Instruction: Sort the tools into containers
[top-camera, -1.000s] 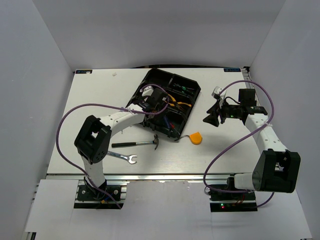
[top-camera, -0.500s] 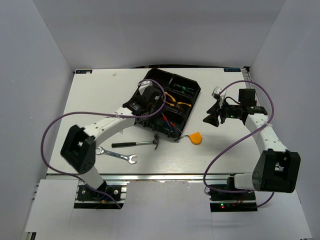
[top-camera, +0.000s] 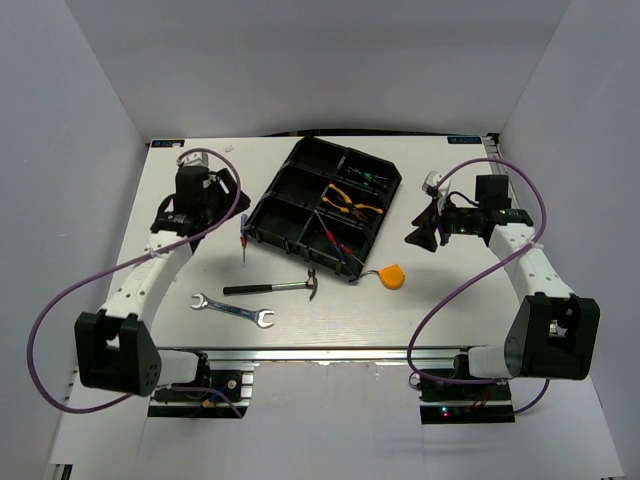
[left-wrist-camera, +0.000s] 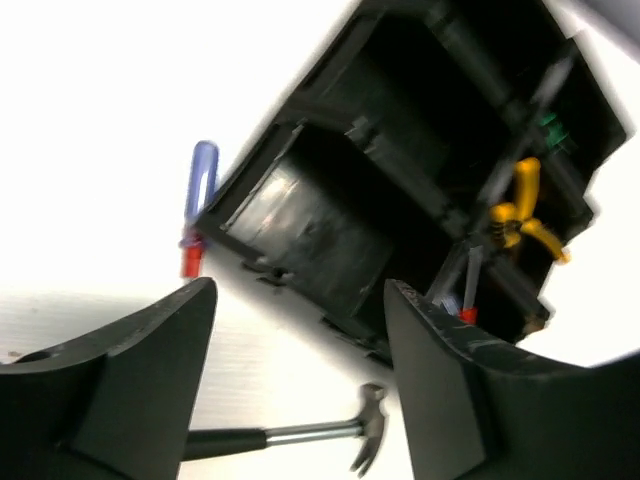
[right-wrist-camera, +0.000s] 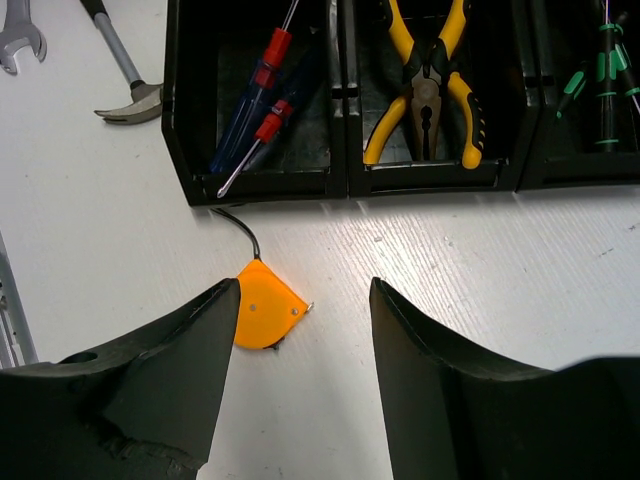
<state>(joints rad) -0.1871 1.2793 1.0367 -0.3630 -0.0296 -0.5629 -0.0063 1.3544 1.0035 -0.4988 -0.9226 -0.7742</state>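
Top external: my left gripper (left-wrist-camera: 300, 290) was spread and empty, left of the tray (top-camera: 275, 190). Blue screwdriver (top-camera: 243, 237) lay on the table (top-camera: 450, 300) just beside the tray's left wall. Right gripper (right-wrist-camera: 304, 285) was spread too, near the tape measure (right-wrist-camera: 265, 315). Hammer (top-camera: 275, 288) and wrench (top-camera: 233, 310) lay outside the tray. Pliers (top-camera: 352, 200) sat in a compartment.

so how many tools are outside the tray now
4: blue screwdriver beside the tray's left wall, hammer in front of it, wrench nearer than that, orange tape measure by its near right corner. None seems hidden.
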